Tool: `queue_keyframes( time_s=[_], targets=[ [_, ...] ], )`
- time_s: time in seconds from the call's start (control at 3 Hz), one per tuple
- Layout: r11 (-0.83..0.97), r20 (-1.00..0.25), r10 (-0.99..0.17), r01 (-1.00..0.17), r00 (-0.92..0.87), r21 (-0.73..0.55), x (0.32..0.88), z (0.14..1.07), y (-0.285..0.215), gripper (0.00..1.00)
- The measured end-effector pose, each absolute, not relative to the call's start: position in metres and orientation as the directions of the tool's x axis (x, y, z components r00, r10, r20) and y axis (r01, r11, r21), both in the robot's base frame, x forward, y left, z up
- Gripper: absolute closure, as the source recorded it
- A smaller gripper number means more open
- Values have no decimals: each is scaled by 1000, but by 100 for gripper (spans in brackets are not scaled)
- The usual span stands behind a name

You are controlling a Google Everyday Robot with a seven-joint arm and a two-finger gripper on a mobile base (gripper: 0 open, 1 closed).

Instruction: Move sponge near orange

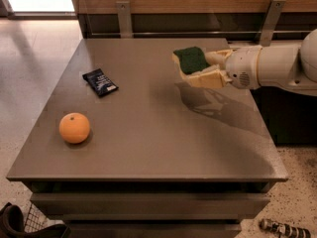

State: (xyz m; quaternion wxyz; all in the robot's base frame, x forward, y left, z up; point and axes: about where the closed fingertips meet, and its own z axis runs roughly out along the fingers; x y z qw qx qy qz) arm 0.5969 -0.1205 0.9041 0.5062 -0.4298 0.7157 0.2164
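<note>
Sponge (189, 58) pinched in gripper (197, 68) clamped shut on it, raised over table (163, 148) at far right, with orange (75, 128) well apart near front left, so probably a long diagonal carry, clear of packet (99, 82).

One sponge (190, 58), one orange (75, 128), one packet (100, 82) perhaps, one gripper (198, 67) over the table's (163, 138) far side.
</note>
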Motion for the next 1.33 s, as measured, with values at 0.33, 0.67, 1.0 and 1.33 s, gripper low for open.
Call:
queue_keyframes(
  time_s=[0.33,0.67,1.0,1.33],
  targets=[
    [459,-903,-420,-880,-95,-121,525,907,-97,100],
    [286,-916,-399,-954,-34,-89,439,904,-42,100],
    [174,-928,-372,-982,-2,-68,402,899,-6,100],
    [114,-929,-370,-992,5,-50,399,885,21,100]
  ],
)
